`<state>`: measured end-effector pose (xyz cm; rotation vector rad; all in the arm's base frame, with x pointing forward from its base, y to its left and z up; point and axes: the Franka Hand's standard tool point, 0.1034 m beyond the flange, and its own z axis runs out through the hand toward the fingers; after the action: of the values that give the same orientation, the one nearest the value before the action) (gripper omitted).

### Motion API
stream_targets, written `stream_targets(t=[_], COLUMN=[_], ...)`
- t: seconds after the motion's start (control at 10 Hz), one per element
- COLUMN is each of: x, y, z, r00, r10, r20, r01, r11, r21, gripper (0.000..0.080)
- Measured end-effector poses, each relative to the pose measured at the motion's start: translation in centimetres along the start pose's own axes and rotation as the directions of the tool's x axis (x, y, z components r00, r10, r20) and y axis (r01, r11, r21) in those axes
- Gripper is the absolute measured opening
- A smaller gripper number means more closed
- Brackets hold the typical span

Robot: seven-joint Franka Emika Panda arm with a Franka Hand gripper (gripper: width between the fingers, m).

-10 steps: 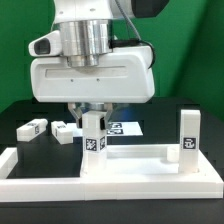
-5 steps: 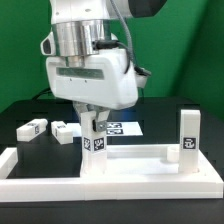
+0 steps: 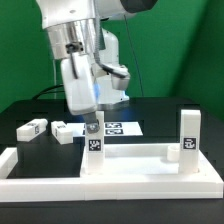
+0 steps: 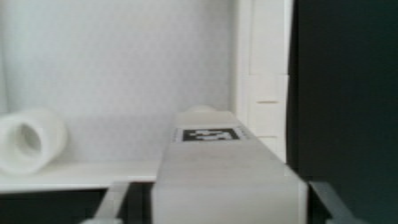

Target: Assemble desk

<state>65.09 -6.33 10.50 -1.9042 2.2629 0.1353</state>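
The white desk top panel (image 3: 135, 165) lies flat with a square leg (image 3: 93, 150) standing on its corner at the exterior view's left and a second leg (image 3: 188, 135) at the right corner. My gripper (image 3: 92, 122) sits over the top of the left leg, one jaw on each side. In the wrist view the leg (image 4: 222, 165) with its tag fills the space between my fingers (image 4: 121, 202). A thin dark gap shows on both sides, but the gripper (image 4: 222, 208) is closed on the leg. The panel (image 4: 125, 70) lies beyond, with a round socket (image 4: 22, 140).
Two loose white legs (image 3: 32, 128) (image 3: 65, 131) lie on the black table at the exterior view's left. The marker board (image 3: 122, 127) lies behind the held leg. A low white border bar (image 3: 15, 165) runs along the left and front of the panel.
My wrist has turned about the upright leg, and the hand now shows its narrow side. The leg has turned with the hand, and another of its tags now faces front. The panel and loose legs have not moved.
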Motion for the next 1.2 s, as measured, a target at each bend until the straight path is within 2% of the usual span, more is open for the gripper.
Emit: stream_targets(t=[0.3, 0.4, 0.5, 0.6, 0.7, 0.8, 1.0, 1.1, 1.2], x=[0.0, -0.1, -0.1, -0.1, -0.3, -1.2, -3.2, -3.8, -3.7], y=[-0.1, 0.0, 0.0, 0.0, 0.0, -0.2, -0.4, -0.3, -0.2], z=[-0.1, 0.0, 0.0, 0.1, 0.1, -0.4, -2.2, -2.4, -2.2], r00=[0.996, 0.993, 0.993, 0.994, 0.994, 0.995, 0.997, 0.998, 0.998], r10=[0.093, 0.116, 0.115, 0.109, 0.107, 0.097, 0.070, 0.061, 0.057], r20=[-0.005, -0.004, -0.004, -0.004, -0.004, -0.001, 0.013, 0.017, 0.015], r01=[-0.093, -0.116, -0.115, -0.109, -0.107, -0.097, -0.070, -0.061, -0.058], r11=[0.996, 0.993, 0.993, 0.994, 0.994, 0.995, 0.997, 0.998, 0.998], r21=[0.003, 0.002, 0.001, 0.001, 0.001, 0.011, 0.032, 0.028, 0.027], gripper=[0.0291, 0.0371, 0.0371, 0.0552, 0.0619, 0.0619, 0.0648, 0.0648, 0.0649])
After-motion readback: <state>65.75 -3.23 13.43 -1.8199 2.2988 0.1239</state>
